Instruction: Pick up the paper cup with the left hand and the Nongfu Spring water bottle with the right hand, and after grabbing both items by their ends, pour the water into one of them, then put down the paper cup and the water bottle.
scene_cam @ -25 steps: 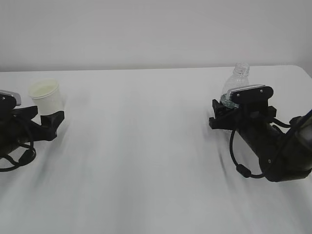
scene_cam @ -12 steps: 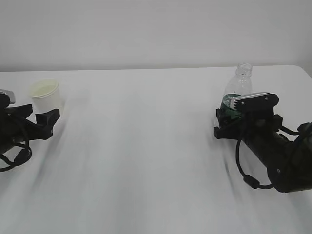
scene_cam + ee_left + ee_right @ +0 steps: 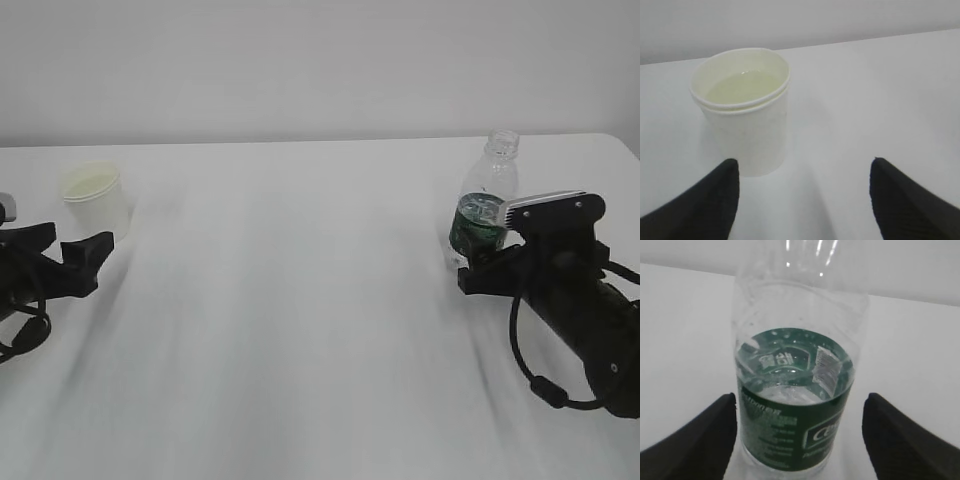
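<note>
With both black two-jaw pincers spread apart & empty, L one [image 3: 802, 195] sits just short of the cream-white tapered paper cup [image 3: 746, 107], upright w/ liquid inside; R one [image 3: 797, 432] faces the clear ribbed green-label bottle [image 3: 797, 390], uncapped, part-full.

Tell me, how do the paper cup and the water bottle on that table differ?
The paper cup is short, opaque and cream-white; the water bottle is taller, clear, ribbed plastic with a dark green label. The cup has a wide open mouth, the bottle a narrow uncapped neck. The cup stands on the left side of the white table, the bottle on the right. Both stand upright, hold some clear liquid, and are not gripped.
</note>
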Controlling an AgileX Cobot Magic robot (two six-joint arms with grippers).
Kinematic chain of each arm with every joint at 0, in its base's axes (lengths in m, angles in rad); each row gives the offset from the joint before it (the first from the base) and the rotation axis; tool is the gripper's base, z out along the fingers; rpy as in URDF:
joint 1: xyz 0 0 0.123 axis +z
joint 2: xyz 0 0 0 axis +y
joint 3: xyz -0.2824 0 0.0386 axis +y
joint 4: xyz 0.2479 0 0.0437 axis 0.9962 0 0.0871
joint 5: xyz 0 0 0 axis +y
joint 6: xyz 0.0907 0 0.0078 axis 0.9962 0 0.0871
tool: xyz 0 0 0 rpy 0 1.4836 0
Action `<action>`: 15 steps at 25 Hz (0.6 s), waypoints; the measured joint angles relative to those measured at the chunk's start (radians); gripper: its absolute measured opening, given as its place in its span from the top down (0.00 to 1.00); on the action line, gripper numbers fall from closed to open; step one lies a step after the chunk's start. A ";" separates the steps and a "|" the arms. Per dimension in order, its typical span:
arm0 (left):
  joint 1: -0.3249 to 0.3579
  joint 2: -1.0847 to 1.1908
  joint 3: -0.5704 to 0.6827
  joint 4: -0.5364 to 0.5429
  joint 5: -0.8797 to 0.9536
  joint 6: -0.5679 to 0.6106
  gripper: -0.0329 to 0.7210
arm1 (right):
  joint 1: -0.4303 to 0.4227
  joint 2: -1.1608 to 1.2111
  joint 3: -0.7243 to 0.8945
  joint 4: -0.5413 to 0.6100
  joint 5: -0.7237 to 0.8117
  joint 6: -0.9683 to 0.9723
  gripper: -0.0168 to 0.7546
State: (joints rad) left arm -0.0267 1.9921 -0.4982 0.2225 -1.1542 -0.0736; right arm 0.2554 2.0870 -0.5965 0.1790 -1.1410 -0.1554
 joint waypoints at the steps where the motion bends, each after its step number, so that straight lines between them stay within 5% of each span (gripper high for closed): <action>1: 0.000 -0.012 0.011 0.000 0.000 0.000 0.18 | 0.000 -0.012 0.013 0.000 0.000 0.004 0.21; 15: 0.000 -0.225 0.168 -0.004 0.000 0.000 0.18 | 0.000 -0.168 0.190 -0.027 0.000 0.012 0.21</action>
State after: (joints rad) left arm -0.0267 1.7675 -0.3306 0.2187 -1.1542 -0.0736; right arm 0.2554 1.9186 -0.4065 0.1524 -1.1410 -0.1436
